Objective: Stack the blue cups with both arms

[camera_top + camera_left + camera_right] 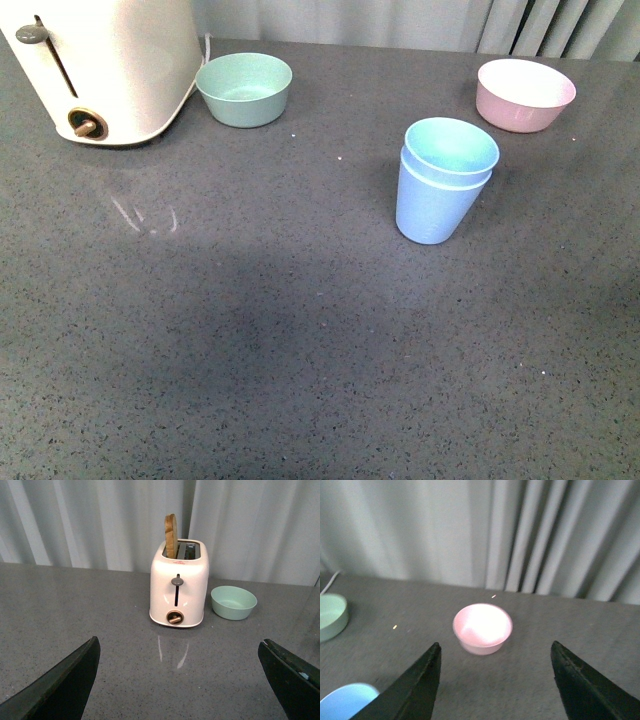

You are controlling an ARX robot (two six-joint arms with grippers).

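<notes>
The two blue cups [441, 185] stand nested one inside the other, upright, right of centre on the grey table; the inner cup's rim [451, 147] sits a little above the outer one's. Neither arm shows in the front view. My left gripper [177, 652] is open and empty, above bare table in front of the toaster. My right gripper [495, 657] is open and empty, with the pink bowl beyond its fingers. The rim of the cups [346, 698] shows at the edge of the right wrist view, apart from the fingers [415, 685].
A cream toaster [110, 65] with a slice of bread [171, 536] stands at the back left. A mint-green bowl [244, 90] is beside it. A pink bowl [525, 95] is at the back right, behind the cups. A grey curtain hangs behind the table.
</notes>
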